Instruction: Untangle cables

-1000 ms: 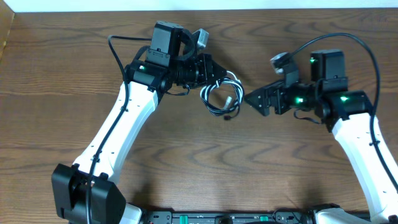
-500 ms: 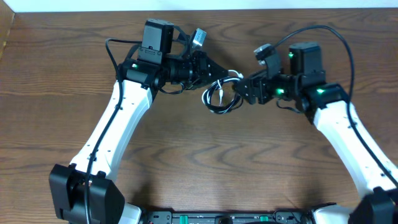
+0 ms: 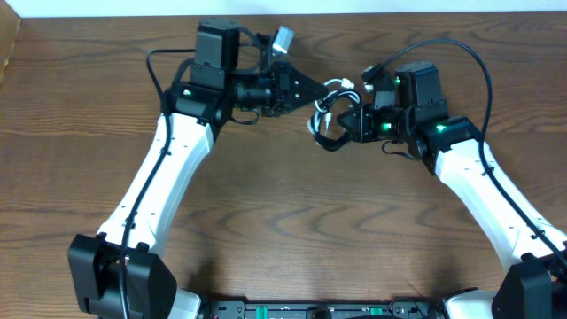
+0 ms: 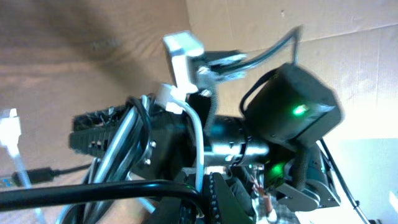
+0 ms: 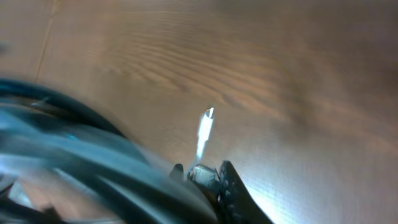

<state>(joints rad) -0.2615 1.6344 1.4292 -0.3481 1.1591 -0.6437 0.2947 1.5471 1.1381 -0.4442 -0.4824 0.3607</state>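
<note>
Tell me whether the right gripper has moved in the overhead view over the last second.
Yes. The right gripper has moved left across the table, and slightly toward its far edge, reaching the cables.

You have the thin white cord and the thin black cord looped together in one bundle at the far middle of the brown wooden table, between the two arms. The left gripper comes at the bundle from its left, at the far edge, where the white cord runs. The right gripper sits against its right side, slightly nearer to you. The black cord loops out on the near side, below both grippers
</note>
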